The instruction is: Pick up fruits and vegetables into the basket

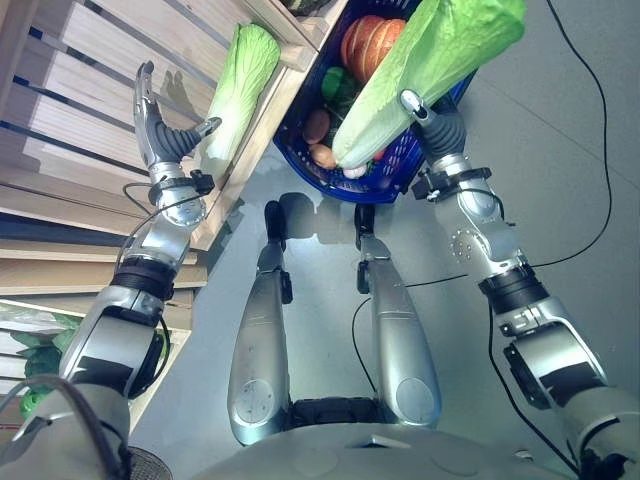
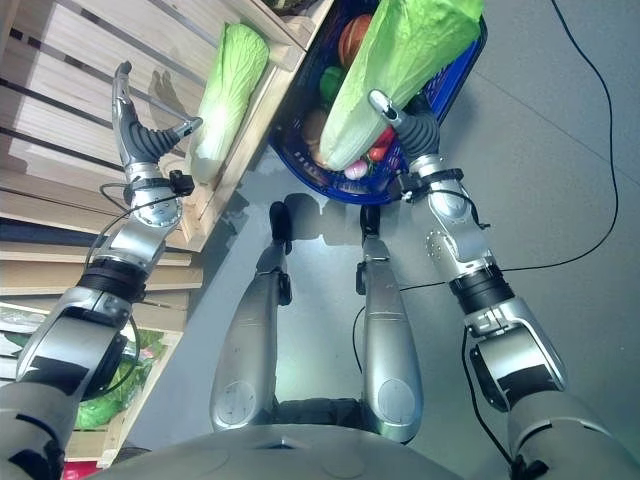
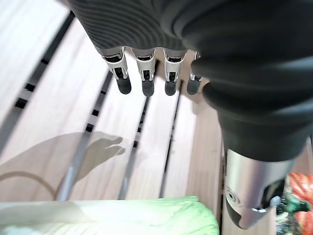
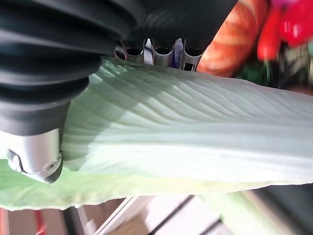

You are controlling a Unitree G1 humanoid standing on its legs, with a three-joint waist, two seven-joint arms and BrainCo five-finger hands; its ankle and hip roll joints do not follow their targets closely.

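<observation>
Right hand [image 1: 432, 118] grips a long pale-green napa cabbage [image 1: 425, 60] over the blue plastic basket [image 1: 395, 165], top centre; left hand [image 1: 165, 135] spread open upper left.

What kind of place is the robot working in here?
Probably a mock grocery or produce stall: slatted wooden shelves hold a cabbage, and a blue basket carries vegetables.

Your right hand [image 2: 405, 122] is wrapped round a long cabbage [image 2: 400, 60], which is raised over the blue basket [image 2: 458, 82] (other produce lies inside it). Left of the basket, a second cabbage [image 2: 222, 95] lies on the wooden shelf [image 2: 80, 80], your left hand [image 2: 140, 135] spread just beside it.
</observation>
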